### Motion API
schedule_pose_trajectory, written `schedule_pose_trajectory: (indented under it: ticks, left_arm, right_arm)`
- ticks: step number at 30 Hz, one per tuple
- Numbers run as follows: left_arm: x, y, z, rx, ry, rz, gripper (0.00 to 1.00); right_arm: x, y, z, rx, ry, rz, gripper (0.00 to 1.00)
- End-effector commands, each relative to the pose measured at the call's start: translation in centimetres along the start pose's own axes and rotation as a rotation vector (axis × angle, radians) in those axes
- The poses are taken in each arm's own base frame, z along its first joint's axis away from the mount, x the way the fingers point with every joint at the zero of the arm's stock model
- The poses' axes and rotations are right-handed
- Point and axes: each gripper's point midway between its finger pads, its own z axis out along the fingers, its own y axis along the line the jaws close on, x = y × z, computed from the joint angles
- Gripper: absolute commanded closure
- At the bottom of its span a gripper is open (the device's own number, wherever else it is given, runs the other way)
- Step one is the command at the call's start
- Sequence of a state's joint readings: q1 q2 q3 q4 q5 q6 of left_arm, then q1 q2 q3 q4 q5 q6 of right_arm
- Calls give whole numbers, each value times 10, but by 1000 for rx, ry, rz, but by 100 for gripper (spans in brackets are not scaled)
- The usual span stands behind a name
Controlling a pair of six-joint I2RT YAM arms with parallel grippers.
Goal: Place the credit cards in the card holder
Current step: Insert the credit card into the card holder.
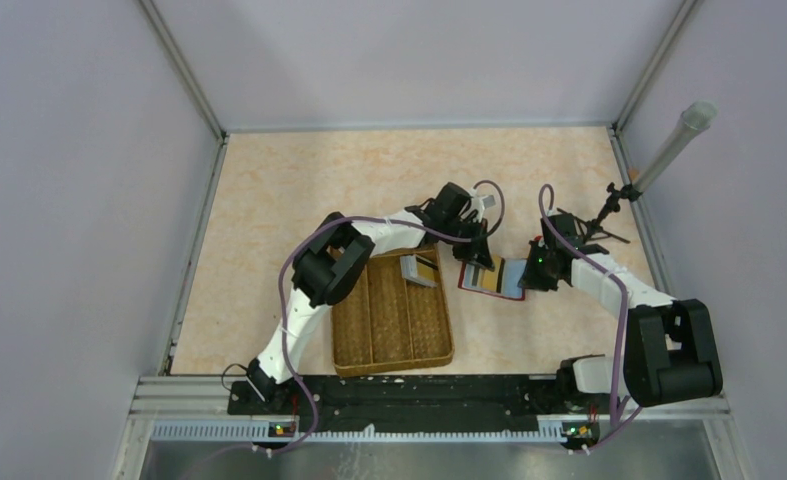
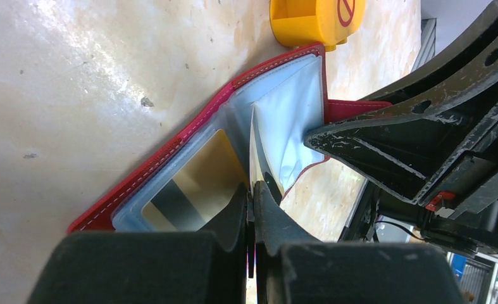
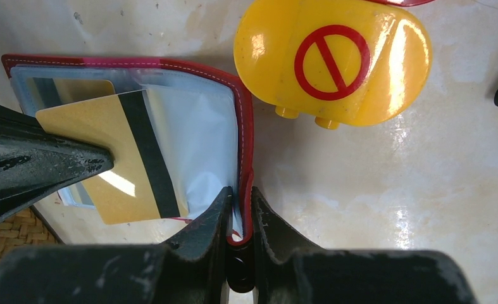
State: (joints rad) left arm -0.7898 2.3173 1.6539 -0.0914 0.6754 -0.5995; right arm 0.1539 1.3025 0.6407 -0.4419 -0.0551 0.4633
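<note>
The card holder (image 1: 502,282) lies open on the table, dark red outside with pale blue slots (image 3: 199,130). My left gripper (image 2: 251,190) is shut on a gold credit card (image 3: 116,149) with a black stripe. The card's far end lies over the wallet's blue pockets; in the left wrist view it shows edge-on (image 2: 254,149). My right gripper (image 3: 240,193) is shut on the card holder's red edge, pinning it. Another gold card (image 2: 199,180) sits in the clear window slot. More cards (image 1: 421,270) lie in the tray.
A brown woven divided tray (image 1: 389,325) stands left of the wallet, under the left arm. A round yellow object with a red prohibition sign (image 3: 331,57) sits just beyond the wallet. A grey tube (image 1: 674,145) leans at the back right wall.
</note>
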Motion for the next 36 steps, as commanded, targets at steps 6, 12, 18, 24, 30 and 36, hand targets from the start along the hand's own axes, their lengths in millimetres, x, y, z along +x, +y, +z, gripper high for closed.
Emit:
schedule_pose_trajectory:
  ticks: [6,12,18,24,30,36]
  left_arm:
    - [-14,14,0,-72,-20,104,100]
    - [-14,15,1,-75,-17,115,100]
    - [-14,16,0,-78,-15,128,100]
    - [-15,15,0,-73,-16,157,100]
    - [-20,12,0,-68,-10,192,100]
    - [-14,14,4,-67,2,190,100]
  right_arm:
    - [5,3,-1,-24,17,-9,100]
    - [5,3,0,-25,18,-9,100]
    - [5,3,0,-26,20,-10,100]
    - [4,4,0,-28,19,-11,100]
    - [4,4,0,-29,20,-12,100]
    - [4,4,0,-28,20,-11,100]
